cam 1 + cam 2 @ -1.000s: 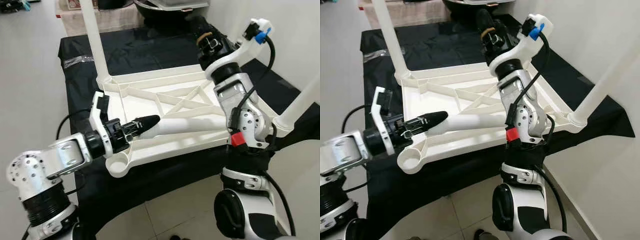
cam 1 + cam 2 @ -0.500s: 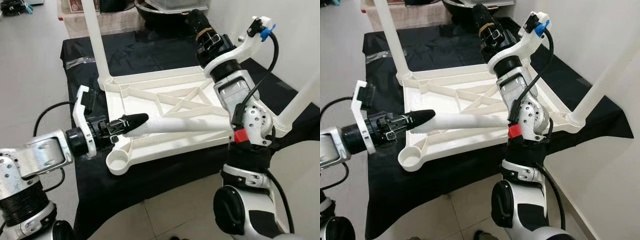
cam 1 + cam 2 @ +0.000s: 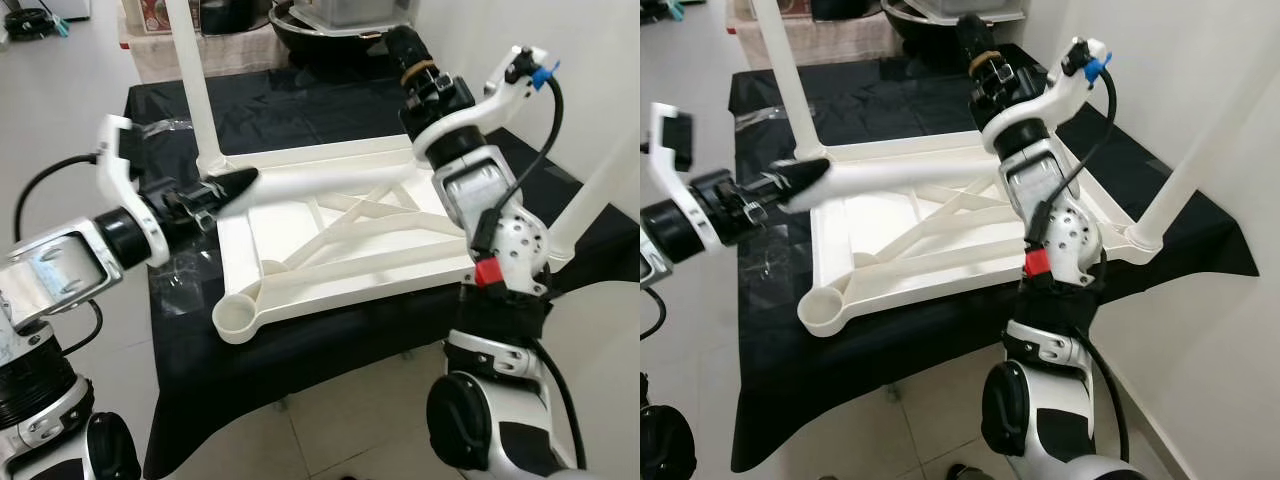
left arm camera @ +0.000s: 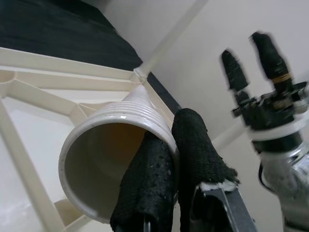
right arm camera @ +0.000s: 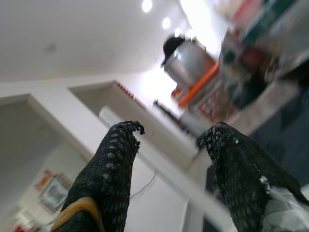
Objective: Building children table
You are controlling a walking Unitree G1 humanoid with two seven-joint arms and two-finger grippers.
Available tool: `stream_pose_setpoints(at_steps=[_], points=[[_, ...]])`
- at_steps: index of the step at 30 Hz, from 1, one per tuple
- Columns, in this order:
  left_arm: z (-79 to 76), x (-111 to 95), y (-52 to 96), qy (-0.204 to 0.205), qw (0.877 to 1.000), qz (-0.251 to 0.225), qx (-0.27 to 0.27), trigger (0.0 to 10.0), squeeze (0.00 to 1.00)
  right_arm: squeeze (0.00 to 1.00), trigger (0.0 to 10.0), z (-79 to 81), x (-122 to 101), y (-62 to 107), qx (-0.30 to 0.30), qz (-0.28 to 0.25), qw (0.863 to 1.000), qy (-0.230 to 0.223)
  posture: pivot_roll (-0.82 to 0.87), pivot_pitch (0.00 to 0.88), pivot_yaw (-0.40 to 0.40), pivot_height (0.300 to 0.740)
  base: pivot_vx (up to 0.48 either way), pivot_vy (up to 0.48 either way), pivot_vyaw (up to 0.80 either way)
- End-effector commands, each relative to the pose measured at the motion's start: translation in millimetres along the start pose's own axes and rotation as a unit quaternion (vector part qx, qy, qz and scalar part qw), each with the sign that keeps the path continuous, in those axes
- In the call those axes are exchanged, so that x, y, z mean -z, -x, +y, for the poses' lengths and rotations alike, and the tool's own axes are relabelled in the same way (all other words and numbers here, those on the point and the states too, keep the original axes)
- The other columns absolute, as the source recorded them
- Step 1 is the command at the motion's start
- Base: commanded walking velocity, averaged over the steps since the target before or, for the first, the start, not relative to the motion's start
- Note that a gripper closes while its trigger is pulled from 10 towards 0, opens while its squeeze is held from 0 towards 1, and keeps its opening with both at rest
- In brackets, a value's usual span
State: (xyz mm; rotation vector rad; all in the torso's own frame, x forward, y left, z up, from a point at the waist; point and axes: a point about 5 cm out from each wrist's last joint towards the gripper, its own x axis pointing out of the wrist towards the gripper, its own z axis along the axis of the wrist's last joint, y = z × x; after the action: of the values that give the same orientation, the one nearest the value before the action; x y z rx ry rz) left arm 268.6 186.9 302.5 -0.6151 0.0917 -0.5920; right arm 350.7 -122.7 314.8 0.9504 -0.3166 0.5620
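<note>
White table leg (image 3: 330, 178) clamped at its threaded end between left gripper (image 3: 228, 186) fingers, raised over upturned tabletop (image 3: 340, 250) on black-draped bench (image 3: 190, 380). Right gripper (image 3: 405, 45) near far edge, fingers apart. No readable writing.

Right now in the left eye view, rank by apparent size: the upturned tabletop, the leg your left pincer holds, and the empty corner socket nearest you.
1. Upturned tabletop, largest by far.
2. Leg held by the left pincer, a long tube lying across the tabletop; its far end is hidden behind the right arm, so its full length is unsure.
3. Empty corner socket, smallest.
</note>
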Motion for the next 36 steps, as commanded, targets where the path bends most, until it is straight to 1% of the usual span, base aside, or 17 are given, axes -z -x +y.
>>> stream_pose_setpoints(at_steps=[1, 4, 6, 10, 11, 12, 15, 17, 18, 19, 20, 21, 27, 30, 32, 33, 36], points=[[-2.0, -0.6, 1.1, -0.012, 1.000, -0.007, -0.006, 0.0, 0.00, 0.00, 10.0, 2.4, 4.1, 2.5, -0.006, 0.008, 1.000, -0.012, 0.12, 0.107, -0.084, 0.740, 0.000, 0.000, 0.00], [-0.4, -1.4, 0.2, -0.027, 0.999, -0.023, -0.028, 0.0, 0.00, 0.00, 10.0, -2.3, 13.7, 8.9, 0.005, 0.023, 0.999, -0.022, 0.11, 0.114, -0.083, 0.740, 0.000, 0.000, 0.00], [-0.7, -1.2, 0.1, -0.033, 0.999, -0.025, -0.032, 0.0, 0.00, 0.00, 10.0, -3.6, 15.4, 10.4, 0.008, 0.027, 0.999, -0.026, 0.11, 0.117, -0.084, 0.740, 0.000, 0.000, 0.00], [-3.1, -1.1, 0.1, -0.051, 0.997, -0.052, -0.038, 0.0, 0.00, 0.00, 10.0, -13.4, 26.3, 19.8, 0.022, 0.047, 0.998, -0.046, 0.11, 0.124, -0.084, 0.740, 0.000, 0.000, 0.00], [-2.2, -0.5, 1.4, -0.057, 0.995, -0.068, -0.048, 0.0, 0.00, 0.94, 10.0, -19.8, 31.9, 25.6, 0.033, 0.057, 0.996, -0.057, 0.11, 0.129, -0.085, 0.740, 0.000, 0.000, 0.00], [-0.9, -0.5, 2.6, -0.072, 0.992, -0.080, -0.064, 0.0, 0.00, 1.00, 10.0, -25.1, 35.8, 29.9, 0.044, 0.065, 0.995, -0.062, 0.11, 0.132, -0.089, 0.740, 0.000, 0.000, 0.00], [0.2, -0.2, 3.4, -0.083, 0.990, -0.087, -0.076, 0.0, 0.00, 1.00, 10.0, -28.8, 38.7, 33.1, 0.050, 0.070, 0.994, -0.068, 0.11, 0.134, -0.091, 0.740, 0.000, 0.000, 0.00], [4.1, 0.1, 4.3, -0.111, 0.982, -0.104, -0.109, 0.0, 0.00, 1.00, 10.0, -37.0, 46.8, 39.1, 0.064, 0.091, 0.991, -0.077, 0.11, 0.138, -0.093, 0.740, 0.000, 0.000, 0.00], [4.1, 0.1, 4.3, -0.111, 0.982, -0.104, -0.109, 0.0, 0.00, 1.00, 10.0, -37.0, 46.8, 39.1, 0.064, 0.091, 0.991, -0.077, 0.11, 0.138, -0.093, 0.740, 0.000, 0.000, 0.00], [3.0, 1.5, 4.0, -0.133, 0.978, -0.111, -0.113, 2.9, 0.00, 0.14, 10.0, -38.9, 52.3, 41.7, 0.066, 0.106, 0.989, -0.084, 0.11, 0.138, -0.094, 0.740, 0.000, 0.000, 0.00], [1.9, 2.6, 3.7, -0.149, 0.976, -0.115, -0.114, 10.0, 0.00, 0.14, 10.0, -39.7, 55.9, 43.2, 0.066, 0.116, 0.987, -0.089, 0.11, 0.138, -0.094, 0.740, 0.000, 0.000, 0.00], [-1.9, 5.0, 2.5, -0.159, 0.975, -0.120, -0.102, 10.0, 0.00, 0.00, 10.0, -38.0, 60.2, 44.4, 0.060, 0.126, 0.984, -0.108, 0.10, 0.140, -0.093, 0.740, 0.000, 0.000, 0.00], [-13.1, 14.9, -0.9, -0.171, 0.976, -0.122, -0.058, 10.0, 0.00, 0.00, 10.0, -31.1, 70.2, 46.8, 0.032, 0.149, 0.978, -0.144, 0.11, 0.141, -0.096, 0.740, 0.000, 0.000, 0.00], [-26.8, 27.2, -3.2, -0.180, 0.976, -0.120, 0.000, 10.0, 0.00, 0.00, 10.0, -23.2, 78.6, 47.6, 0.006, 0.164, 0.968, -0.191, 0.11, 0.141, -0.095, 0.740, 0.000, 0.000, 0.00], [-29.0, 30.4, -3.2, -0.179, 0.976, -0.124, 0.014, 10.0, 0.00, 0.00, 10.0, -19.3, 81.1, 47.4, -0.010, 0.167, 0.960, -0.226, 0.11, 0.141, -0.097, 0.740, 0.000, 0.000, 0.00], [-29.0, 30.4, -3.2, -0.179, 0.976, -0.124, 0.014, 10.0, 0.00, 0.00, 10.0, -19.3, 81.1, 47.4, -0.010, 0.167, 0.960, -0.226, 0.11, 0.141, -0.097, 0.740, 0.000, 0.000, 0.00], [-28.9, 32.2, -0.8, -0.170, 0.976, -0.134, 0.027, 10.0, 0.00, 0.00, 10.0, -19.1, 80.2, 47.0, -0.020, 0.161, 0.952, -0.258, 0.11, 0.141, -0.098, 0.740, 0.000, 0.000, 0.00]])
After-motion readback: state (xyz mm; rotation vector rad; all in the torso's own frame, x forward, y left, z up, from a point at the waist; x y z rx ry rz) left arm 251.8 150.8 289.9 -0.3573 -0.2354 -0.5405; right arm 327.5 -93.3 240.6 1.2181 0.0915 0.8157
